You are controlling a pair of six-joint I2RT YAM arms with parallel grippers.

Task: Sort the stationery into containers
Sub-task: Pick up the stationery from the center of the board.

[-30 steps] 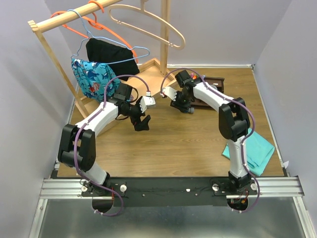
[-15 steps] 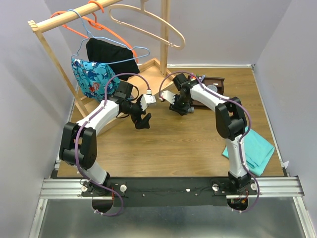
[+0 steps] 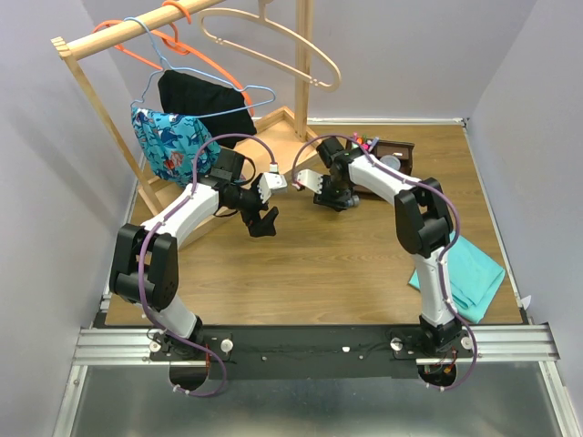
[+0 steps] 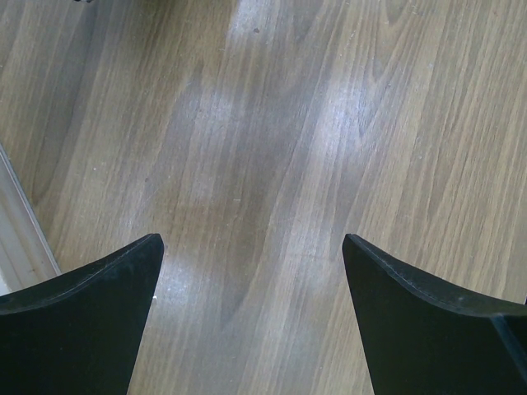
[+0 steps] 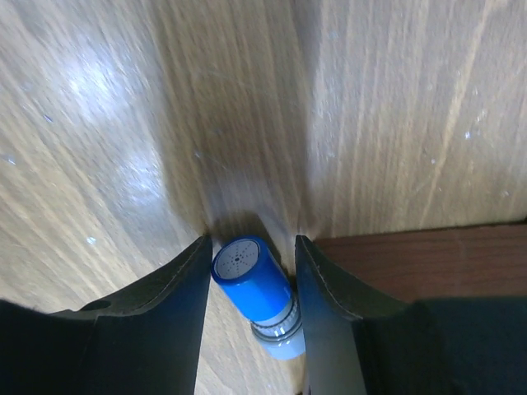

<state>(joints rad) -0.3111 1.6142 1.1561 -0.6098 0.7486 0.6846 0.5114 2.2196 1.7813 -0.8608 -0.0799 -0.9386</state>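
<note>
One marker (image 5: 253,285), blue-capped with a paler barrel below the cap, sits between the right jaws, which are part open and not yet closed on it. Its round end faces the wrist camera. Whether its far end touches the bench (image 4: 263,148) I cannot tell. Just beside it on the right is the one dark brown organizer (image 5: 428,255). In the top view this organizer (image 3: 402,151) stands at the far middle of the bench, with the right arm (image 3: 414,214) bent over its near-left corner. A few coloured caps (image 3: 364,141), pink and green among them, poke up at its far-left side; they are too small to count.

The left jaws stand wide apart above bare wood, with nothing between the two black fingers (image 4: 82,321). The left arm (image 3: 178,218) reaches toward the middle, well apart from the organizer.

One folded teal cloth (image 3: 478,273) lies near the right edge. At the far left stands one wooden rack (image 3: 127,32) carrying three hangers and two garments, one black and one blue-patterned.
</note>
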